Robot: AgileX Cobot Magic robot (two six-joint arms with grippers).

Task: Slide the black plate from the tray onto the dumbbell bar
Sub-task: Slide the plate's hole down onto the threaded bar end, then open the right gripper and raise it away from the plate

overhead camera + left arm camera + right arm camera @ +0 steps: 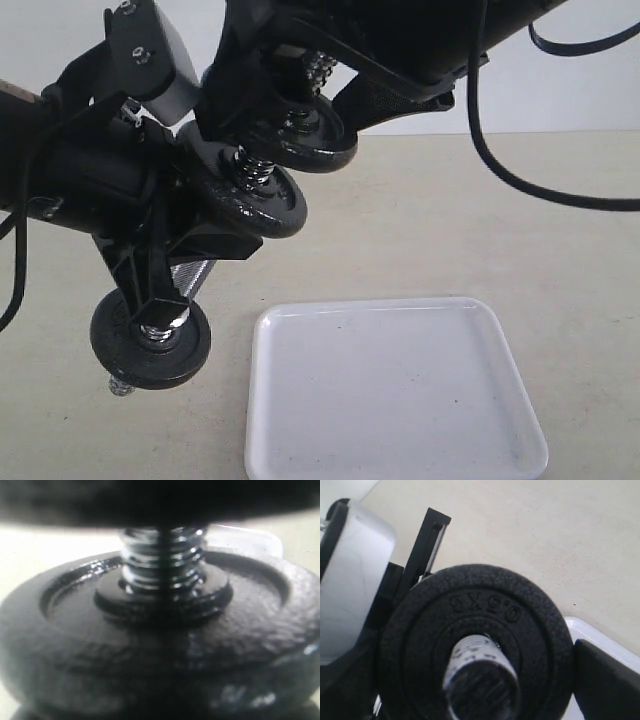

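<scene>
Right wrist view shows the right gripper [515, 610] with its black fingers [605, 680] set on either side of the black plate [485, 595], apparently clamped on its rim, though the contact on the far side is partly hidden; the threaded end of the dumbbell bar [475, 655] pokes through the plate's centre hole. In the exterior view the left gripper [160, 270] is clenched around the bar's knurled middle and holds it tilted in the air; an inner disc [248, 198] sits just above that grip, and another disc [150, 340] sits at the low end. The black plate is thus on the bar's upper thread, apart from the inner disc, with bare thread showing between them; the tray [400, 400] lies below on the table [520, 220] with nothing in it.

By my reading the lift off the tray and the threading are done; what is left is to slide the plate down against the inner disc and let go.

Raised characters on the plate's face, seen upside down, read as 0.5KG; no brand or other label is legible.
</scene>
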